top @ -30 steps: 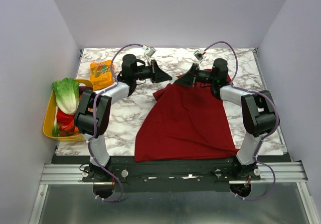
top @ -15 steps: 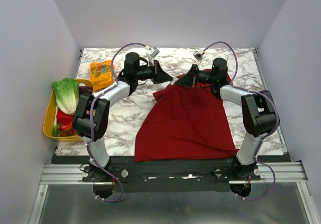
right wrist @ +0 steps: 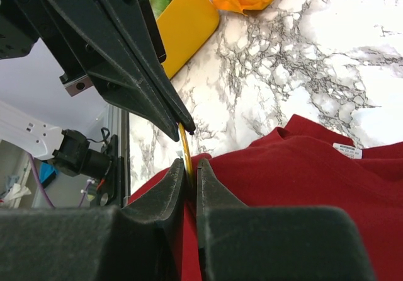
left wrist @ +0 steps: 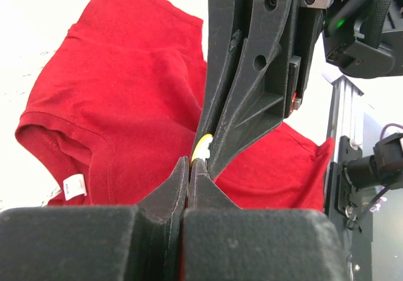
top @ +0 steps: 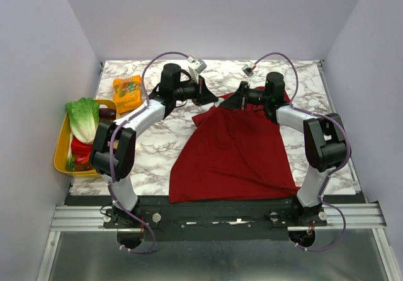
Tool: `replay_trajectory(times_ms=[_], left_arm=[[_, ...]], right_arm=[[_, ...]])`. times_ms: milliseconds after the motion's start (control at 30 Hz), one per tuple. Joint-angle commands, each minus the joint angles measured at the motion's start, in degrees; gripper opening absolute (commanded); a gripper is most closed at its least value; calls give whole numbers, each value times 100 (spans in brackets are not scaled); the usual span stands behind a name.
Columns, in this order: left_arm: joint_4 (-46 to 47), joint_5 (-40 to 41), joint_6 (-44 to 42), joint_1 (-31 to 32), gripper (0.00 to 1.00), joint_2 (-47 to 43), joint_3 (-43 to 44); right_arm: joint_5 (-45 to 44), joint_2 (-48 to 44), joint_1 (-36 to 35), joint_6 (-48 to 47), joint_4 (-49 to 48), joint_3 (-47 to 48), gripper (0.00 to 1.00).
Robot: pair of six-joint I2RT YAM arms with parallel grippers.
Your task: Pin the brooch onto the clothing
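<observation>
Above the marble table [top: 157, 143], seen from the top camera, the left gripper [top: 213, 97] and right gripper [top: 228, 102] meet tip to tip over the collar end of a dark red T-shirt [top: 239, 152]. The shirt lies spread from mid-table to the near edge. Whatever sits between the tips is too small to make out from this height. A yellow bin [top: 61, 147] at the left edge holds a lettuce [top: 83, 118] and red items, and an orange snack packet [top: 128, 91] lies beyond it.

From the left wrist, that arm's jaws are pressed together with only a hairline seam between them. Just past their tips is the yellow-gold brooch [left wrist: 201, 147], tucked against the points of the right gripper reaching in from above. Whether the left jaws themselves pinch its rim cannot be told. The shirt lies beneath, with its white label [left wrist: 74, 185] inside the collar.

From the right wrist, that arm's jaws are clamped on the brooch, seen edge-on as a thin gold strip running up to the tip of the left gripper. Marble and the shirt's collar lie below.
</observation>
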State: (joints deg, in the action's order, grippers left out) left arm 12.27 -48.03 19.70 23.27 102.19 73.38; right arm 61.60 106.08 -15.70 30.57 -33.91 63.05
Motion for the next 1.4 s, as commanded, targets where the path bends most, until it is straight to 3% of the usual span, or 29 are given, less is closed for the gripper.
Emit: replay_trajectory(times_ms=[0,133,1367], left_arm=[[-120,-277,7,424,0,-384,97],[-129,-303,-10,424,0,-490,-8],[-129,66,-142,451,0,-1790,-1265]], right_arm=[[-587,26,-179,-148,42,208,5],[-720,44,-187,-165,183,261,1],[-1616,-35,-179,142,745,305,1]])
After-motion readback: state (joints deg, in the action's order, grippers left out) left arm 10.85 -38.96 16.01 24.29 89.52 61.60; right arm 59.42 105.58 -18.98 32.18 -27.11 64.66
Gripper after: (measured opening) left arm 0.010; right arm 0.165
